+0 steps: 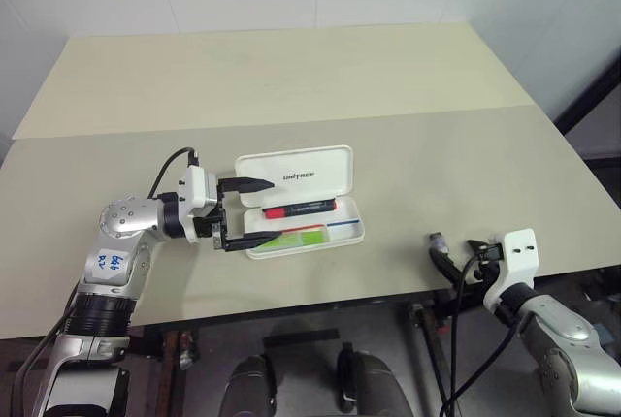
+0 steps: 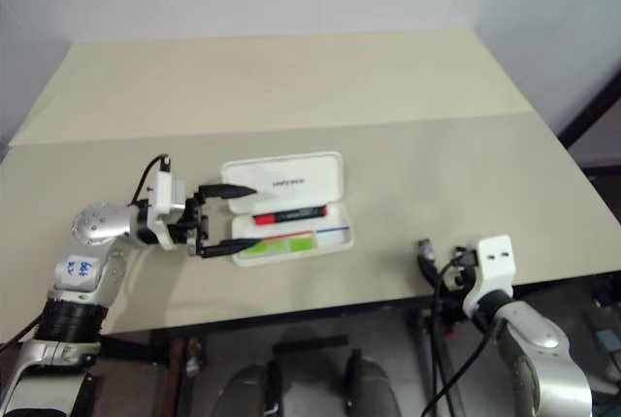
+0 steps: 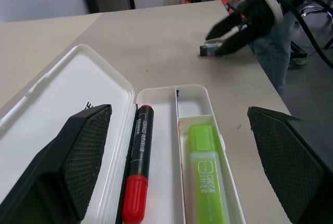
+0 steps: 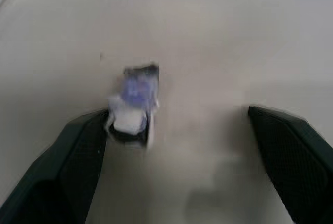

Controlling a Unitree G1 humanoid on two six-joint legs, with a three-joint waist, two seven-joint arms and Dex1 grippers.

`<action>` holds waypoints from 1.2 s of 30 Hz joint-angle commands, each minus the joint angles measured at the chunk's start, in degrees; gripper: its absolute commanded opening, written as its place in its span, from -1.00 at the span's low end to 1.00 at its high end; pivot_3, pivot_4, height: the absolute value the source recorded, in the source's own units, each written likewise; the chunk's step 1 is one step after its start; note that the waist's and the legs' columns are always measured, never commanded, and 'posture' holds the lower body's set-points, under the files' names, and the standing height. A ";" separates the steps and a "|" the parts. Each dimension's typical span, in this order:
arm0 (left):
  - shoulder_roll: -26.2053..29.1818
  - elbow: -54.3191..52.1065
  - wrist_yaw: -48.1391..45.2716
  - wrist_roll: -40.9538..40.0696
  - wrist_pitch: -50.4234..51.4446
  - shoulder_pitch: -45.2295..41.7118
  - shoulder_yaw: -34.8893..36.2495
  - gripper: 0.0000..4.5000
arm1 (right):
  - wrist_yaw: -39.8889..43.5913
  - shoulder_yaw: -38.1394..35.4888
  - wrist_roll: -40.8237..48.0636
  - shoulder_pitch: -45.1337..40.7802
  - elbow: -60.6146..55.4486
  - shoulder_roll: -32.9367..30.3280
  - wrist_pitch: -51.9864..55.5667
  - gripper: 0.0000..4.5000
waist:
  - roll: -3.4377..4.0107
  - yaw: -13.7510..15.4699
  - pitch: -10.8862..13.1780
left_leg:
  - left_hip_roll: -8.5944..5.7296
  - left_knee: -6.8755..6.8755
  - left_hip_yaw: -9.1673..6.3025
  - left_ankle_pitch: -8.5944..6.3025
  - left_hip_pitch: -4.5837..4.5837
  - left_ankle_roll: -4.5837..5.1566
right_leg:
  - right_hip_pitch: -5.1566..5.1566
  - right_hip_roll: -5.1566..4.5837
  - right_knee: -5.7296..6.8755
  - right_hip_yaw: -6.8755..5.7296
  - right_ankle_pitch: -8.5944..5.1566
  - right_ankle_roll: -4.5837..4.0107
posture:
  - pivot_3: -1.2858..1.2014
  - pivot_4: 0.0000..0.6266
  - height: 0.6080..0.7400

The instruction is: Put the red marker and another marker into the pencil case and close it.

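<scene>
The white pencil case (image 1: pixel 294 176) lies open on the table, its lid flat behind the tray (image 1: pixel 351 233). The red marker (image 1: pixel 301 208), black-barrelled with a red cap, lies in the tray's back compartment. The bright green marker (image 1: pixel 296 238) lies in the front compartment. My left gripper (image 1: pixel 277 209) points level at the case's left end, open, its fingertips (image 3: pixel 88 146) spread over the lid and the tray's front edge, holding nothing. The left wrist view shows both markers (image 3: pixel 138 166) (image 3: pixel 208 177) close up. My right gripper (image 1: pixel 461 257) is open, low near the table's front edge, right of the case.
A small purple, white and black block lies on the table right beside one finger of the right gripper, also seen from above. The table's front edge (image 1: pixel 388 296) runs just below the right gripper. A seam (image 1: pixel 291 118) crosses the tabletop behind the case.
</scene>
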 commanded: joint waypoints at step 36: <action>2.75 -5.59 3.36 0.10 -0.07 3.73 3.60 1.00 | 43.41 19.55 0.24 -33.73 31.53 -15.58 -33.66 -0.85 | -0.03 -1.29 -0.03 | 0.04 0.06 0.04 -0.03 0.01 0.05 | 0.01 0.06 -0.04 0.03 0.07 0.01 | 0.03 -0.52 1.00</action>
